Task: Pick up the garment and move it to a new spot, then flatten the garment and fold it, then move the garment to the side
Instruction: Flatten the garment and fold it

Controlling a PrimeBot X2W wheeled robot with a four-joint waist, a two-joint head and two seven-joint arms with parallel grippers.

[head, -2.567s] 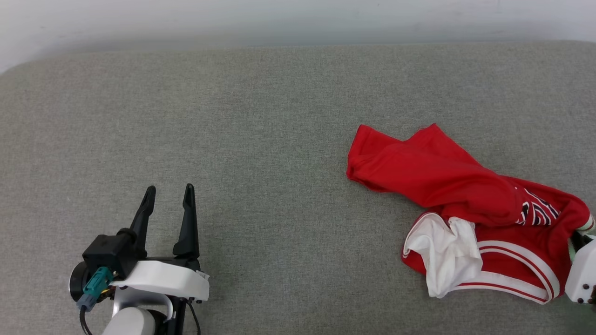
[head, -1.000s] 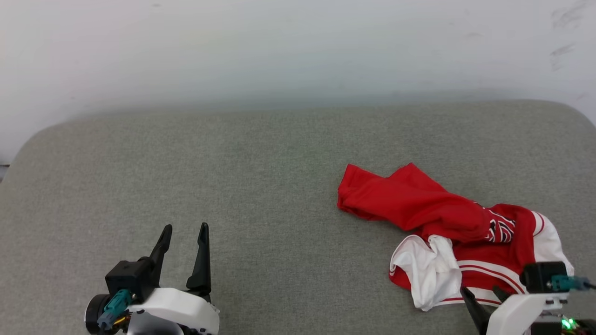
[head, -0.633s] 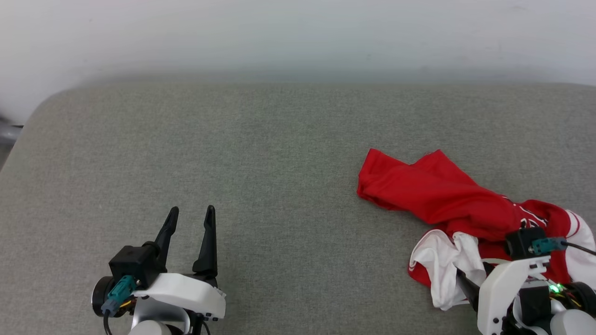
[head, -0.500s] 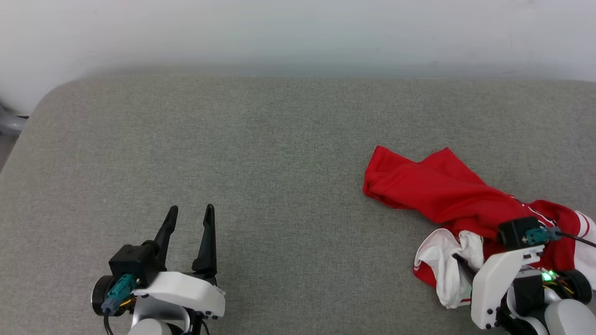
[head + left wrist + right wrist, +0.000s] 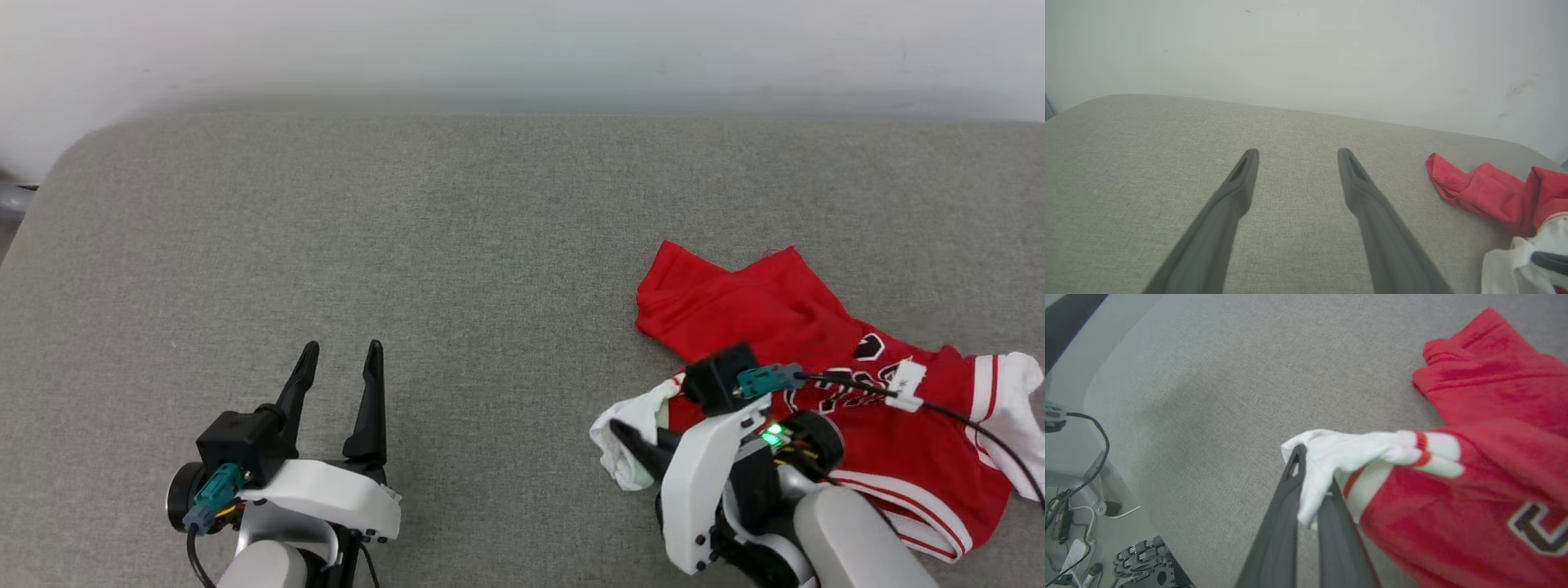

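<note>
Red cloth makes up most of the garment (image 5: 922, 457) (image 5: 1478, 192) (image 5: 1453, 522), a jersey-style T-shirt lying crumpled on the grey fabric-covered desk (image 5: 490, 245), behind and to the right of the right hand (image 5: 624, 437) (image 5: 1308, 473). That hand is clamped tight on the edge of one white sleeve (image 5: 645, 404) (image 5: 1355, 447). In the right wrist view the sleeve drapes over the fingertips, so one dark finger (image 5: 1290, 498) shows plainly while the tip of the other is buried in cloth. From the hand, the sleeve's red-and-white striped trim leads back into the red body.

The black, white-outlined lettering (image 5: 869, 347) (image 5: 1535, 526) cannot be read. In the head view the right wrist, its black cable (image 5: 963, 412) and folds of cloth cover most of it, and in the right wrist view only a blurred corner of one character shows at the frame edge. The other white sleeve (image 5: 1020, 400) lies on the far side of the jersey from the hand, close to the picture's right edge.

The left hand (image 5: 343, 351) (image 5: 1298, 155) sits well apart from the garment, its two fingers spread wide with nothing between them, above bare fabric. In its wrist view the garment is off to its right, cut off by the frame. A pale wall (image 5: 522, 49) stands beyond the desk.
</note>
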